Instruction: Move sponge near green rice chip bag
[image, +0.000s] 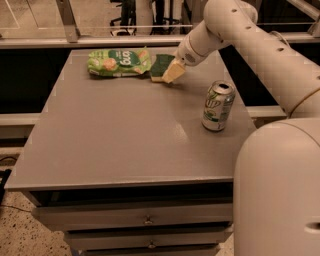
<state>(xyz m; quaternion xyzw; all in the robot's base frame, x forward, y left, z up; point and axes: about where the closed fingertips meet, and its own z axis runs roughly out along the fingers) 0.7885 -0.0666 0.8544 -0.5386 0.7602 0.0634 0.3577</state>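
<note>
A grey counter (125, 140) with drawers (147, 219) beneath it carried three things. At its far edge lay the green rice chip bag (119, 62), flat and crinkled, its white lettering facing up. Just beside the bag's right end sat the sponge (160, 65), dark green side up. The two seemed to touch, though the seam between them was hard to make out. The claw (173, 73) was low over the counter at the sponge's right edge, its pale yellow end angled down toward the surface. The white arm (240, 35) reached in from the right. A green-and-silver soda can (218, 106) stood upright near the counter's right edge, well apart from the sponge.
</note>
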